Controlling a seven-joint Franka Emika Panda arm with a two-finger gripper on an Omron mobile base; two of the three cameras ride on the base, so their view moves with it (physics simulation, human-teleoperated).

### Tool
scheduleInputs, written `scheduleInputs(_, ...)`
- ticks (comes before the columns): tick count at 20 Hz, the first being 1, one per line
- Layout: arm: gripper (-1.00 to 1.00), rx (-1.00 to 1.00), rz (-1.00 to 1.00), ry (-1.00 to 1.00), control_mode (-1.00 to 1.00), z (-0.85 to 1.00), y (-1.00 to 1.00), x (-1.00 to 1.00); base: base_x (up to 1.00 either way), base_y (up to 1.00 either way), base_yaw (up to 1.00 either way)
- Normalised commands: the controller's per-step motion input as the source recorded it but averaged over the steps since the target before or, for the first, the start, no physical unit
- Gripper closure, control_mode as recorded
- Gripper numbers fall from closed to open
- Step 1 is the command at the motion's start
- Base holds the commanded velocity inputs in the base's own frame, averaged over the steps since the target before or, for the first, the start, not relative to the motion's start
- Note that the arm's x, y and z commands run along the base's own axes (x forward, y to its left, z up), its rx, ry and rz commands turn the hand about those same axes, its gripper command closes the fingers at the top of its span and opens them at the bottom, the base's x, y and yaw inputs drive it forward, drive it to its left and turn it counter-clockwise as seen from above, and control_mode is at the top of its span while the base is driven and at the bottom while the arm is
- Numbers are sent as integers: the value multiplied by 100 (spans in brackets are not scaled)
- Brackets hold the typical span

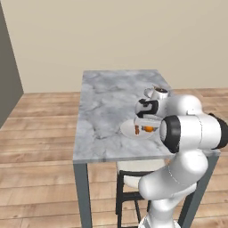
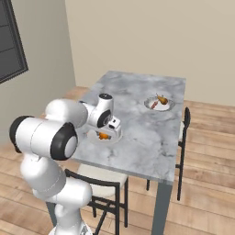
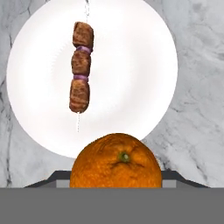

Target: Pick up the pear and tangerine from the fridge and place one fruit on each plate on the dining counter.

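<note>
My gripper (image 3: 116, 178) is shut on the bright orange tangerine (image 3: 116, 161), holding it low over the near plate (image 3: 131, 57) at that plate's edge. On this round white plate lies a meat skewer (image 3: 81, 65). From the base views the tangerine (image 2: 104, 136) and gripper (image 2: 107, 131) sit over the near plate (image 1: 128, 129) on the marble dining counter (image 1: 107, 111). The brownish pear (image 2: 161, 99) rests on the far plate (image 2: 166, 106) beside another skewer. The fridge is out of view.
A dark-framed stool (image 1: 131, 176) with a pale seat stands under the counter's near edge. A dark chair (image 2: 184, 121) stands at the counter's right side. A grey wall (image 1: 9, 80) stands at the left, with wooden floor around the counter.
</note>
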Motion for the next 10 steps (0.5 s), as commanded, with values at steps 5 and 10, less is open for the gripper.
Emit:
scheduleInputs(5,100,0,0,0,-100,-15,0,15,0,0,0)
scheduleInputs(10,100,0,0,-1,-100,-12,0,13,0,0,0)
